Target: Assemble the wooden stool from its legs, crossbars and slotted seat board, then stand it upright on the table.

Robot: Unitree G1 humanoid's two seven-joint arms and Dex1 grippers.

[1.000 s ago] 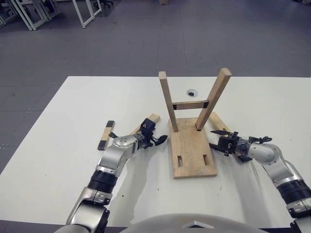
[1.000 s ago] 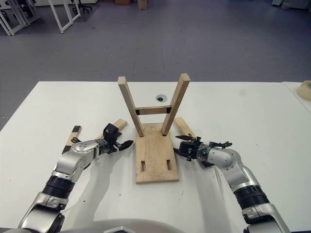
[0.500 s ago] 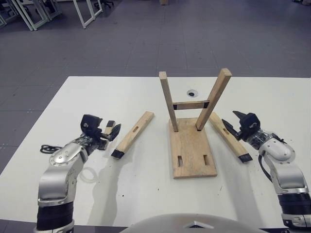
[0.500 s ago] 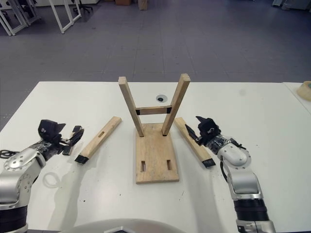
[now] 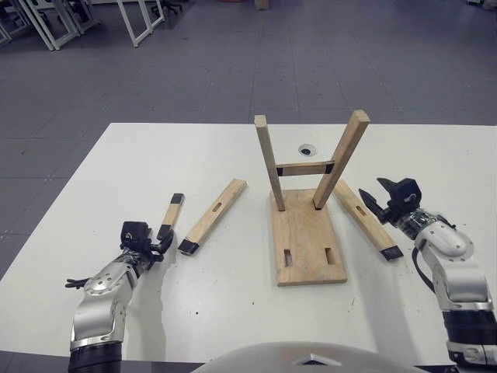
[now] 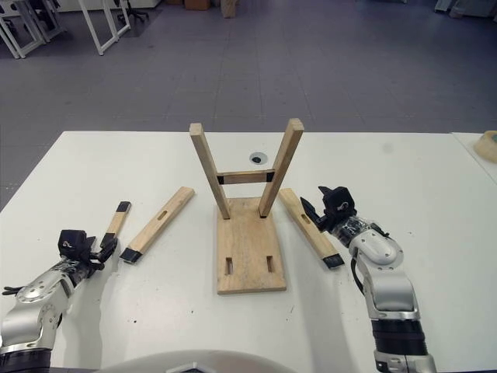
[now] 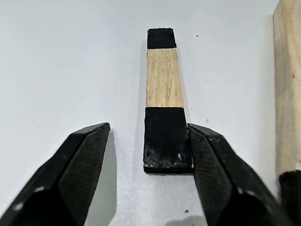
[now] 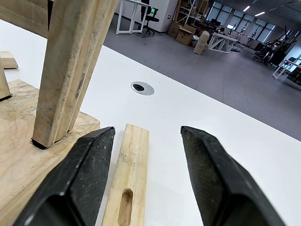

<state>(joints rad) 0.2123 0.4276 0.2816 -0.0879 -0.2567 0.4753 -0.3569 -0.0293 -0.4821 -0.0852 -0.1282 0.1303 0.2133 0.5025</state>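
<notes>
Near left on the table, the spread left gripper brackets the black end of the crossbar. It is probably light and stiff; pinch its sides.

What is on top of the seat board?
Two legs joined by a crossbar stand on the seat board, at its far end; two near slots are empty. The leg ends' depth is hidden.
</notes>
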